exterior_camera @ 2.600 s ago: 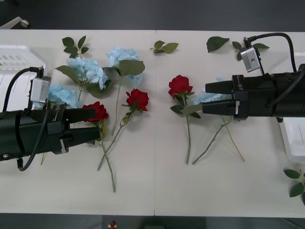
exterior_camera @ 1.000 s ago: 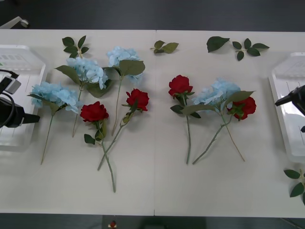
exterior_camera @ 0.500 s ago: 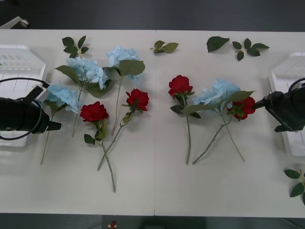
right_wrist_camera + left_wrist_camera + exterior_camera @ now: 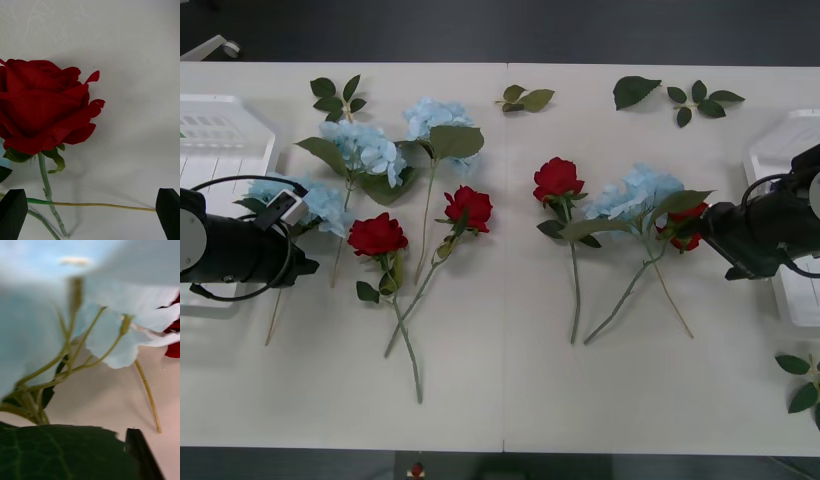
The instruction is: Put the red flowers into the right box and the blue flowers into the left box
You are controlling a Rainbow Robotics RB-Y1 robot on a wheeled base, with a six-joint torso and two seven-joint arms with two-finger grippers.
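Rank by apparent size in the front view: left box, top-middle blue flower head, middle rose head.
1. left box, though partly cut off
2. blue flower head
3. rose head, clearly smallest

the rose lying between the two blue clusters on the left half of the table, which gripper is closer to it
Left. The left gripper sits at the leftmost blue flower, just left of that rose. The right gripper is across the table at the far-right rose.

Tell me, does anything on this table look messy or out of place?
Mostly the loose green leaf sprigs scattered along the far edge, detached from any stem. Also, one red artificial rose lies tangled under a pale blue hydrangea stem, their stems crossing.
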